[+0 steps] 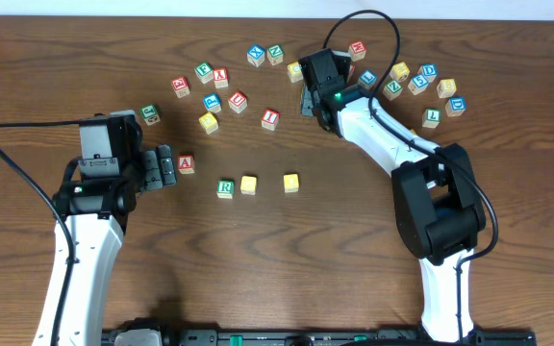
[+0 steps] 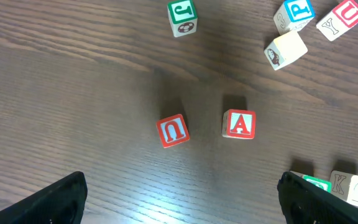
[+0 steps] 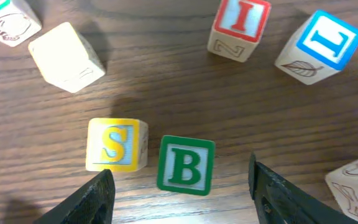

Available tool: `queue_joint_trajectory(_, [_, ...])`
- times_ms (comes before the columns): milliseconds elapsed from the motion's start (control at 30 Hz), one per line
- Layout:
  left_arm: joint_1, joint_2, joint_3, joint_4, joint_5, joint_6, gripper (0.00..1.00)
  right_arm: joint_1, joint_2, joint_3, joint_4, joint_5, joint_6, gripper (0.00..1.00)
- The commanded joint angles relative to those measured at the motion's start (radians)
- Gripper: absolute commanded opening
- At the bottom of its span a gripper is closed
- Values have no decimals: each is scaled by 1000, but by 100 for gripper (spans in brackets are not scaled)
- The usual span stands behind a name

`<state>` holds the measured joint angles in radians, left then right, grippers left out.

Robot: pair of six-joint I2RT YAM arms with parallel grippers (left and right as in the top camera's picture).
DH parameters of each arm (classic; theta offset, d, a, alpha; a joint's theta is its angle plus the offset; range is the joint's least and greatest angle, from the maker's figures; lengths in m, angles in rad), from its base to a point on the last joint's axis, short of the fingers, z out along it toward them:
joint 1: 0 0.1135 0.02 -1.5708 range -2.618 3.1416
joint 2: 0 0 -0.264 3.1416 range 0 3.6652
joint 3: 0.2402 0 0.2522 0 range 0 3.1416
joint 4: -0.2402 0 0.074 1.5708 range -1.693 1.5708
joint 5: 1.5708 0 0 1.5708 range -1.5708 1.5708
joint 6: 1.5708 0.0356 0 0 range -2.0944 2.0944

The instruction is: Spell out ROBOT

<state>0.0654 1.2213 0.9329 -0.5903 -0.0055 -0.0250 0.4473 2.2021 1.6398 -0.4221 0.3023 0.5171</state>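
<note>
R cube (image 1: 225, 187) on desk (image 1: 354, 221). Yellow cube (image 1: 248, 185) just right of R, second yellow cube (image 1: 290, 183) further right with a gap. B cube (image 3: 186, 165) well up-right of R, beside S cube (image 3: 115, 144). Right fingers (image 3: 95, 199) part open, straddling B, not touching. Left fingers (image 2: 61, 199) left of R near red A cube (image 1: 186, 162), spread wide, empty.

R cube (image 1: 225, 187), yellow cubes (image 1: 248, 184) in row; B cube (image 3: 185, 165) upright.
</note>
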Motion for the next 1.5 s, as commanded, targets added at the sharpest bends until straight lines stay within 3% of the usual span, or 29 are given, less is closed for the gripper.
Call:
queue_joint_trajectory(0, [5, 0, 29, 2, -2, 6, 96, -2, 10, -8, 1, -21, -25, 63])
queue_joint_trajectory(1467, [5, 0, 29, 8, -2, 6, 96, -20, 56, -8, 12, -36, -23, 56])
